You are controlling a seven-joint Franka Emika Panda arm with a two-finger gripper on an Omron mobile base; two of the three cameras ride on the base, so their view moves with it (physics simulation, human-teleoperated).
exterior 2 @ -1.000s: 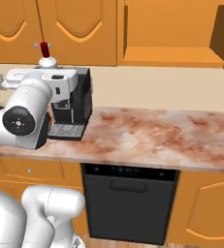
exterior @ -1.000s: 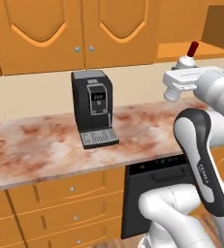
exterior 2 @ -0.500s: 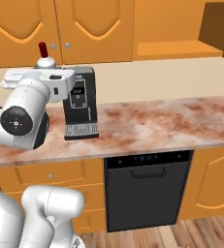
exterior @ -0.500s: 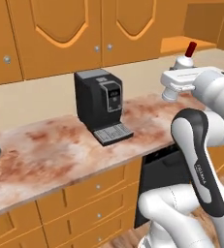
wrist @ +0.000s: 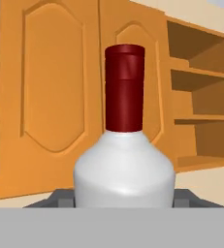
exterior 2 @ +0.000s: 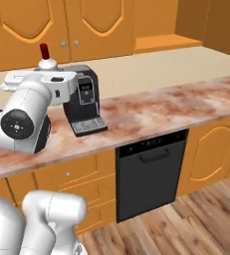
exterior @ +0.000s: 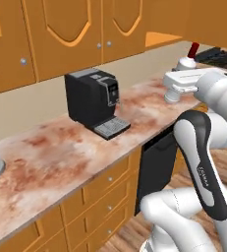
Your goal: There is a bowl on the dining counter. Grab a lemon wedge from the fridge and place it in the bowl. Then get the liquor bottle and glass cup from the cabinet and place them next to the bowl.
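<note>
Carrying the liquor bottle (wrist: 124, 160) in the end effector (exterior: 184, 78), clamped around its white body; red cap (exterior: 193, 49) is standing upright above the hand at upper right of the left base frame and upper left of the right base frame. In the hand frame the bottle is sitting dead centre, with closed cabinet doors (wrist: 50, 97) and open shelves (wrist: 200, 97) behind it. Marbled worktop (exterior: 61, 152) is running across the middle of both base frames, a black coffee machine (exterior: 93, 101) standing on it, a dark dishwasher (exterior 2: 151, 174) below. Bowl and glass are nowhere to be made out.

Judging the step: ferrying the bottle toward the dining counter. Next move is calling for bringing the bowl into sight, then lowering the bottle upright just beside it, not touching, before parting the fingers.
</note>
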